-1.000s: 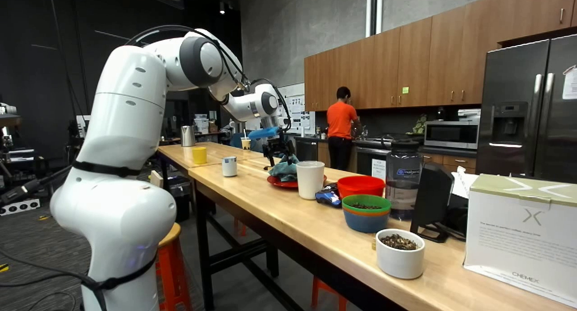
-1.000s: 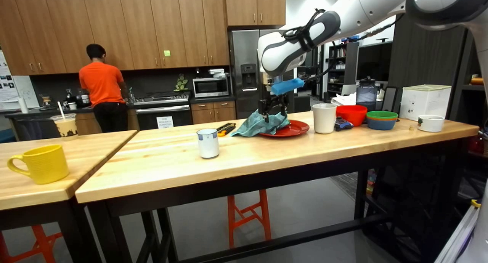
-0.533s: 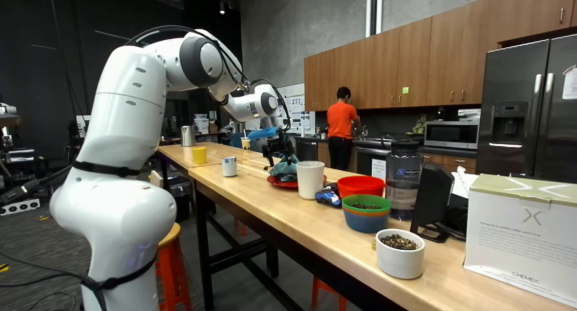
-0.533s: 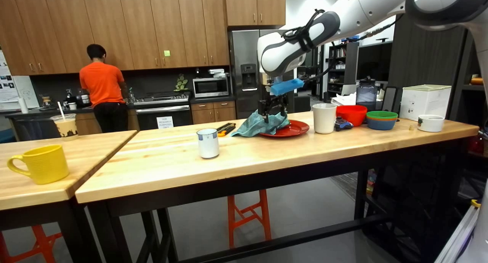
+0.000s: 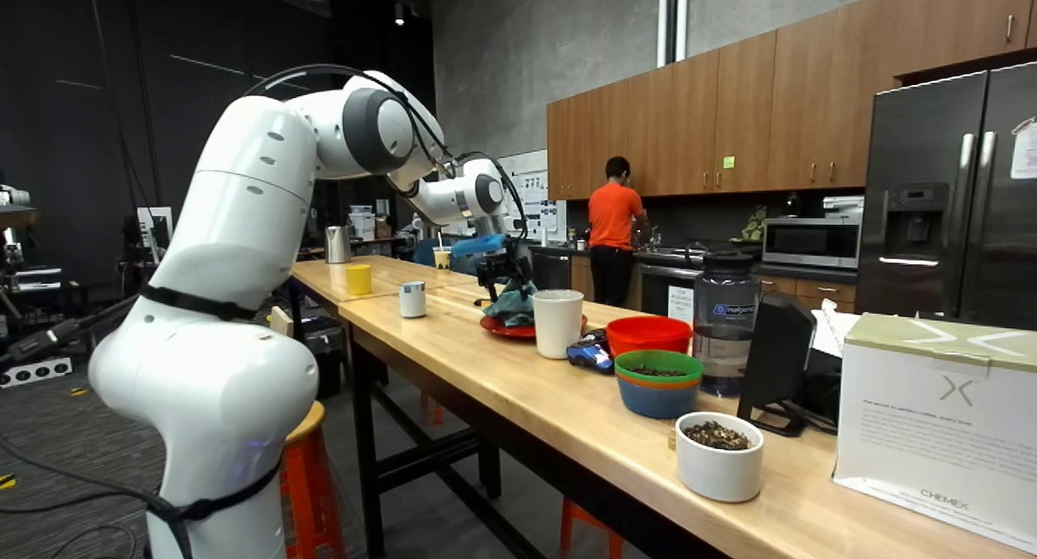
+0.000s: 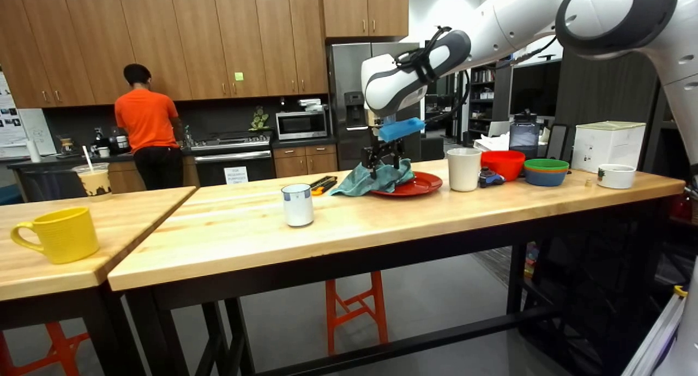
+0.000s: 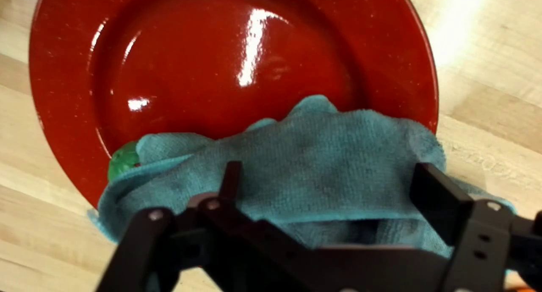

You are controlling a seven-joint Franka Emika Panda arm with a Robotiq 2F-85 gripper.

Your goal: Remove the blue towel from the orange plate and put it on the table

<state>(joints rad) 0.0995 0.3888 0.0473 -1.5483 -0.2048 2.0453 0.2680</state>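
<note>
Fingers [image 7: 440,203] now lower, over towel [image 7: 322,165]

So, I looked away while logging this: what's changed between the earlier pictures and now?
The gripper has come down slightly and, in an exterior view, shifted toward the picture's left. It stands open over the blue towel; nothing has been taken hold of or let go. The towel shows no clear shift and lies partly on the red plate; the plate, yellow mug and tall white cup stayed put.
</note>
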